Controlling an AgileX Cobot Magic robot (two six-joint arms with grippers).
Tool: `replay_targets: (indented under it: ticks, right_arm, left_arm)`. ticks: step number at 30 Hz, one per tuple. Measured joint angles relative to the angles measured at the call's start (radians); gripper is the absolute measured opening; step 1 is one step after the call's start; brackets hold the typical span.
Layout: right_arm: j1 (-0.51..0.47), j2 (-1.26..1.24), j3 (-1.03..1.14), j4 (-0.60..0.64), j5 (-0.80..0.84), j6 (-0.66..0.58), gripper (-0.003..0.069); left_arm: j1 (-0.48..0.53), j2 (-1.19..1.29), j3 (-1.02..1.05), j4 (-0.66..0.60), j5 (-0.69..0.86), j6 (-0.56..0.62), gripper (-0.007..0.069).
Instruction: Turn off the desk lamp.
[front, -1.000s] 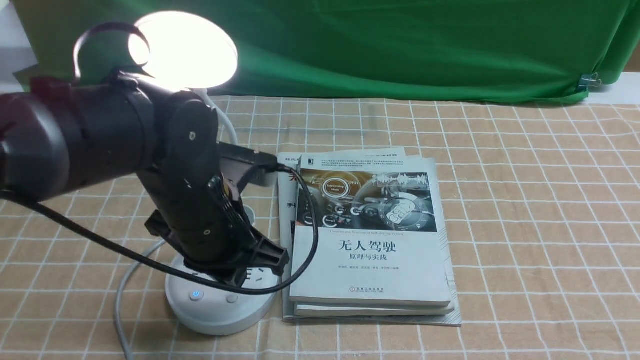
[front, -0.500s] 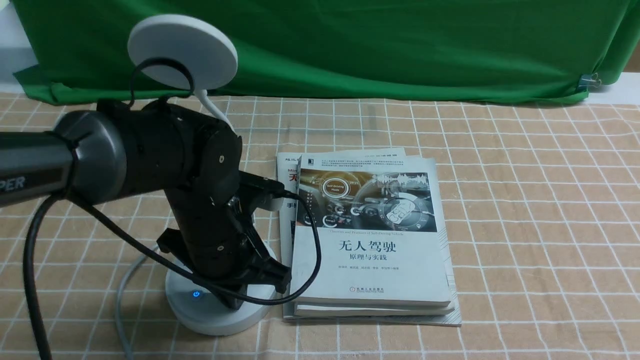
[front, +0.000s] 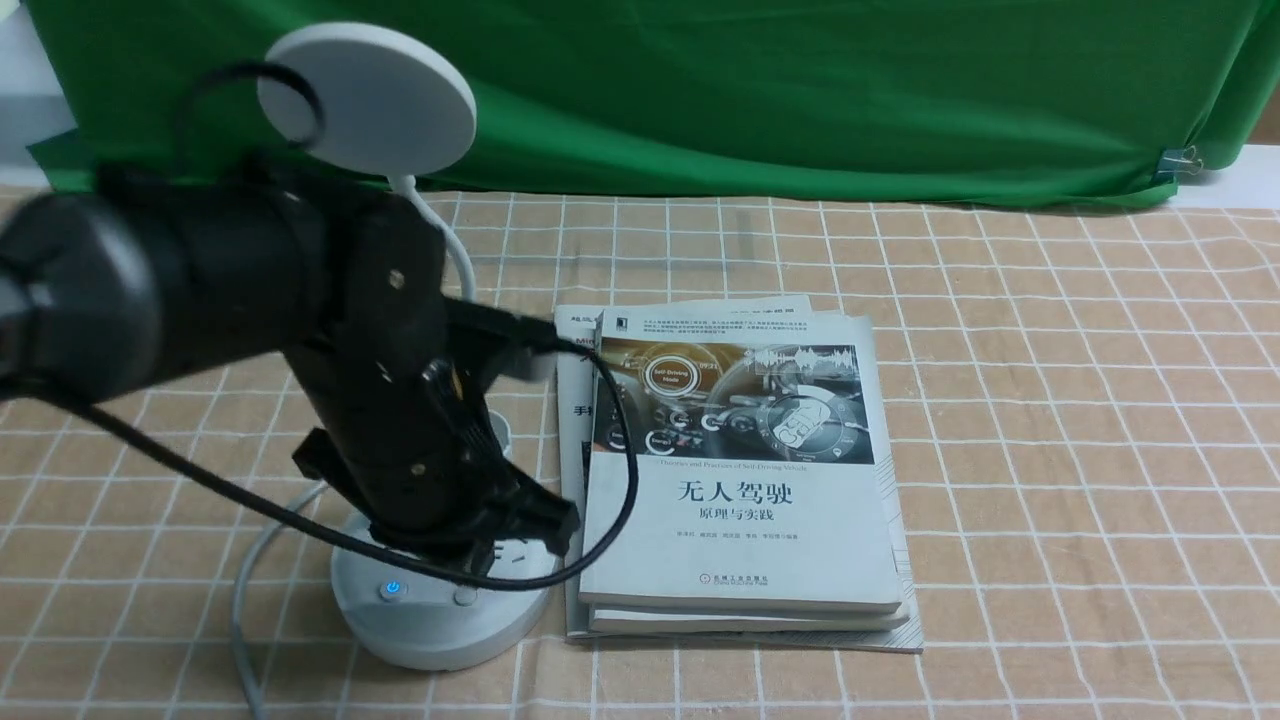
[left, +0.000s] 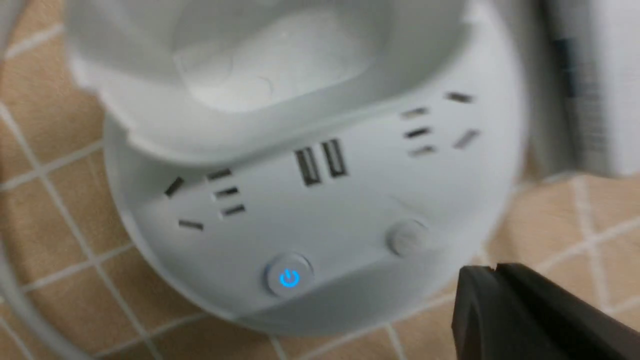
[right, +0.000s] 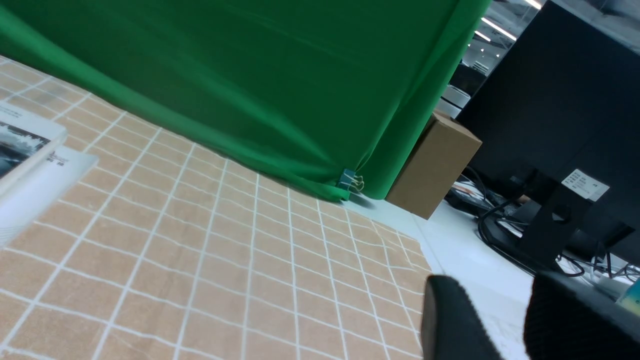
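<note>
desk lamp (front: 366, 98) head dark: switch-off looks done, only retreat remains. left gripper (left: 492, 280) jaws together just over its base (left: 350, 215); right gripper (right: 510, 320) jaws apart.

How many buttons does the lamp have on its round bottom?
2. A glowing blue power button on the lamp base, and a plain round button beside it, nearer the books. The cup could hide more.

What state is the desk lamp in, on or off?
Off: the head of the desk lamp is plain white, without glow. Only the power button on its base shows blue light.
</note>
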Motion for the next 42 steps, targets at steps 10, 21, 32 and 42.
replay_targets:
  ticks: [10, 21, 32, 42]
  right_arm:
    - [0.0, 0.0, 0.0, 0.0, 0.0, 0.0, 0.0242]
    - [0.0, 0.0, 0.0, 0.0, 0.0, -0.001, 0.0242]
    - [0.0, 0.0, 0.0, 0.0, 0.0, -0.001, 0.0242]
    - [0.0, 0.0, 0.0, 0.0, 0.0, 0.0, 0.0242]
  left_arm:
    - [0.0, -0.117, 0.054, -0.017, 0.019, -0.001, 0.0006]
    - [0.0, -0.527, 0.363, -0.067, -0.258, 0.0, 0.0006]
    - [0.0, -1.145, 0.83, -0.135, -0.688, 0.0, 0.0006]
    - [0.0, -1.357, 0.958, -0.143, -0.767, 0.0, 0.0006]
